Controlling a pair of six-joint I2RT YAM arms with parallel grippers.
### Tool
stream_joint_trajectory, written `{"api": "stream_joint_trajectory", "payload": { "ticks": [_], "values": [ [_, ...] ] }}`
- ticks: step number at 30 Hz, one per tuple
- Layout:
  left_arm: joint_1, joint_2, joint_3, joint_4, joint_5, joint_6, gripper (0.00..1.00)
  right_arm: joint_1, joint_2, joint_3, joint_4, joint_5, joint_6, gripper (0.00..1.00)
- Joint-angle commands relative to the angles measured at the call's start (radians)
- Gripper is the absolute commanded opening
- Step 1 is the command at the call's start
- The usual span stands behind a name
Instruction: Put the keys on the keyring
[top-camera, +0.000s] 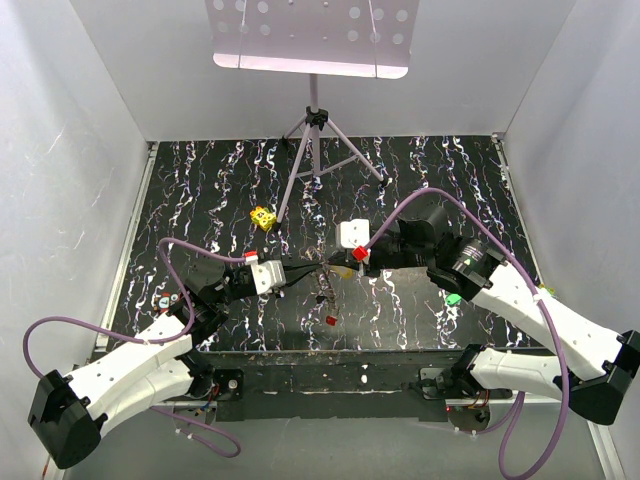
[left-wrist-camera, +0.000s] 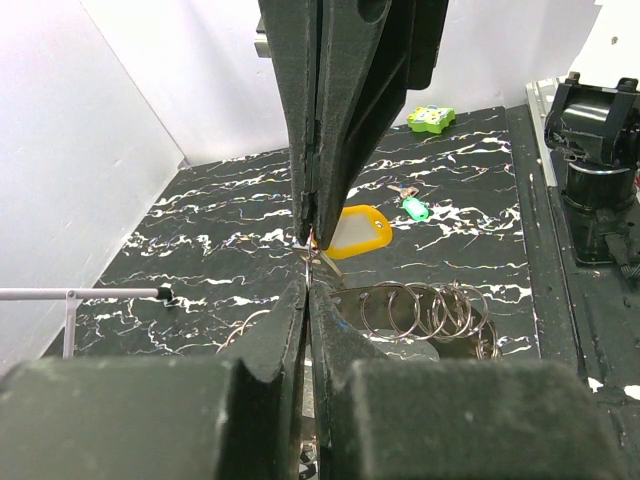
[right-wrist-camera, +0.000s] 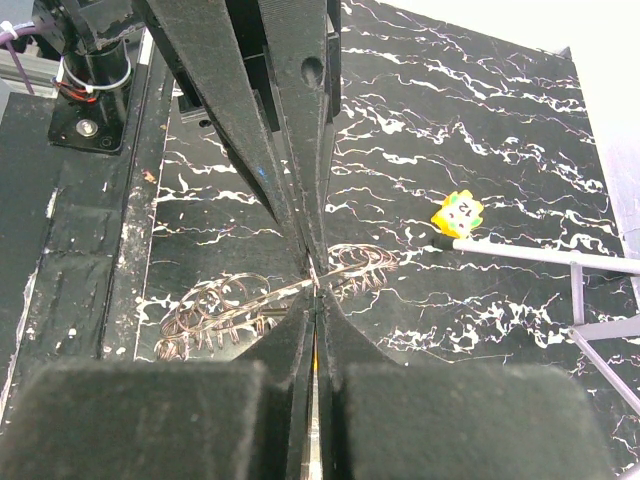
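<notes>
Both grippers meet over the middle of the dark marbled table. My left gripper (top-camera: 303, 271) (left-wrist-camera: 308, 283) is shut on a thin wire loop of the keyring (left-wrist-camera: 430, 310), a metal piece hung with several wire rings; it also shows in the right wrist view as the keyring (right-wrist-camera: 215, 310). Tip to tip with it, my right gripper (top-camera: 345, 262) (right-wrist-camera: 315, 300) is shut on the thin blade of an orange-headed key (left-wrist-camera: 355, 228). A red-headed key (top-camera: 330, 320) lies on the table near the front. A green-headed key (left-wrist-camera: 415, 207) lies farther right.
A yellow dotted cube (top-camera: 263, 217) (right-wrist-camera: 458, 210) sits at the back left by a tripod stand (top-camera: 315, 150), whose leg (right-wrist-camera: 540, 255) runs along the table. A green toy (left-wrist-camera: 431, 118) lies at the right. White walls enclose the table.
</notes>
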Motion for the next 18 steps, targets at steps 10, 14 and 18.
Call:
{"api": "stream_joint_trajectory", "payload": {
  "ticks": [10,14,18],
  "values": [
    [-0.008,-0.011,0.010,0.075,0.034,-0.014,0.00,0.015,0.020,0.013,0.053,0.011,-0.008,0.01],
    [-0.006,-0.011,0.012,0.077,0.035,-0.017,0.00,0.016,0.021,0.011,0.056,0.016,-0.014,0.01],
    [-0.006,-0.008,0.012,0.077,0.035,-0.020,0.00,0.023,0.020,0.011,0.062,0.020,-0.022,0.01]
  ]
}}
